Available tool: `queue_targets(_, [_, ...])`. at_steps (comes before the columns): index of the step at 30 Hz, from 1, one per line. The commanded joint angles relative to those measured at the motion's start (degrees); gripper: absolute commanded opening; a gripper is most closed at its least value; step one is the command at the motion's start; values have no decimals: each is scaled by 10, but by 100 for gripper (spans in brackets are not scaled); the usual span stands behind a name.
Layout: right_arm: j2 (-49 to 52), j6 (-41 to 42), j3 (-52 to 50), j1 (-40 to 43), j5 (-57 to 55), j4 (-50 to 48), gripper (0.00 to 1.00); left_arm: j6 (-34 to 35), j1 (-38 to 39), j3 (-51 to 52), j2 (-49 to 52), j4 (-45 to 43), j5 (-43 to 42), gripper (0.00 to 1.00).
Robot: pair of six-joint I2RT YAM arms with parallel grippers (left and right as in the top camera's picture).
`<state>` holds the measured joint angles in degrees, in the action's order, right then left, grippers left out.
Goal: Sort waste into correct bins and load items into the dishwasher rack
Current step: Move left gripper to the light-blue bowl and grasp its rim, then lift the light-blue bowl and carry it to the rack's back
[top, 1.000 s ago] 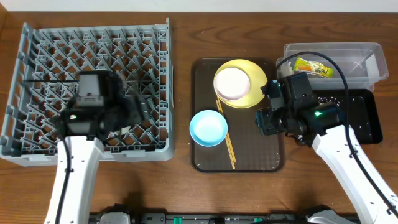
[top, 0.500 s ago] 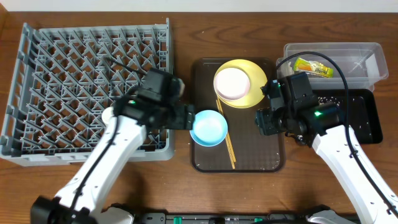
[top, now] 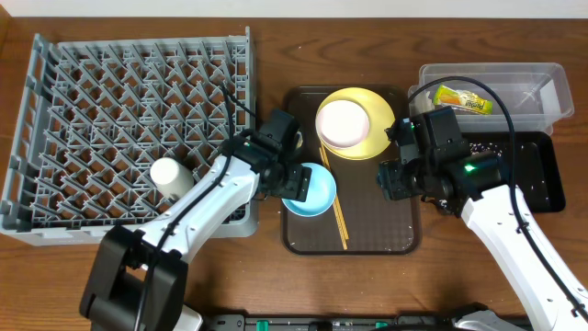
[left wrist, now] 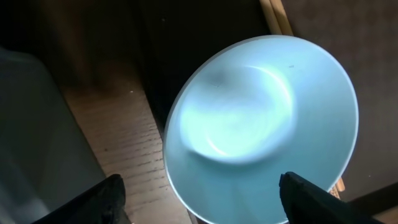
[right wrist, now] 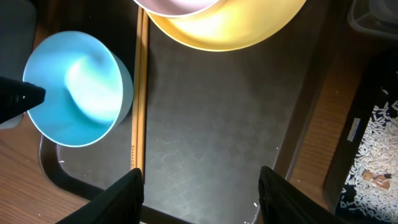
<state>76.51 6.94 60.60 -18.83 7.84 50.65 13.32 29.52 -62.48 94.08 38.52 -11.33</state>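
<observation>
**Camera layout**

Overhead: fixed, far, looks straight down on the whole table (top: 276,55). Left wrist: very close, looks down on the light blue bowl (left wrist: 261,118). Right wrist: higher, looks down over the brown tray (right wrist: 211,143). All three share the bowl and the chopsticks (right wrist: 138,93).

Table (top: 271,46): brown wood, clear grain, low sheen.
Rack (top: 92,83): grey plastic, matt.
Serving tray (top: 377,230): dark brown, fine-textured, matt.
Blue bowl (top: 312,188): smooth, glossy.
Plate (top: 377,110): yellow, smooth, glossy.
Chopsticks (top: 338,216): pale bare wood.
Box (top: 551,78): clear smooth plastic.
Wrapper (top: 462,99): crinkled shiny film.
Black tray (top: 549,179): plastic, slight gloss.
Cup (top: 169,175): white, smooth.
</observation>
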Motion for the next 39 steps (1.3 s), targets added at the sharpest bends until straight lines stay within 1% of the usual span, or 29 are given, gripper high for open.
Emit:
queue_targets(1, [-3, -2, 5, 4, -3, 1, 57, -8, 5, -10, -2, -3, 11, 78])
queue_targets(2, [-3, -2, 5, 4, -3, 2, 56, -8, 7, -10, -6, -4, 11, 78])
queue_targets(4, [-3, -1, 5, 5, -7, 5, 50, -9, 12, -10, -12, -6, 12, 78])
queue_targets(5, [-3, 9, 5, 5, -20, 10, 49, -13, 15, -10, -18, -7, 11, 78])
queue_targets(8, [-3, 82, 5, 11, -96, 30, 51, -24, 31, -10, -29, -14, 11, 78])
queue_targets(10, [-3, 116, 5, 22, -129, 43, 51, -24, 49, -10, -29, -23, 11, 78])
queue_targets(15, [-7, 164, 5, 65, -138, 56, 52, -34, 109, -10, -26, -52, 12, 78])
queue_targets(20, [-8, 170, 5, 98, -126, 59, 57, -34, 154, -10, -15, -96, 21, 78])
queue_targets(22, [-8, 170, 5, 103, -121, 61, 58, -34, 166, -10, -6, -109, 36, 78])
queue_targets(25, [-8, 170, 5, 103, -121, 64, 59, -34, 177, -10, 14, -120, 80, 77])
queue_targets(29, [-8, 170, 5, 103, -121, 65, 59, -32, 179, -10, 44, -123, 84, 76])
queue_targets(32, [-8, 170, 5, 103, -119, 65, 59, -32, 179, -10, 66, -123, 84, 72])
queue_targets(35, [-8, 170, 5, 103, -119, 66, 59, -32, 179, -10, 83, -123, 84, 64])
queue_targets(39, [-8, 170, 5, 103, -119, 66, 59, -31, 179, -10, 87, -123, 84, 50])
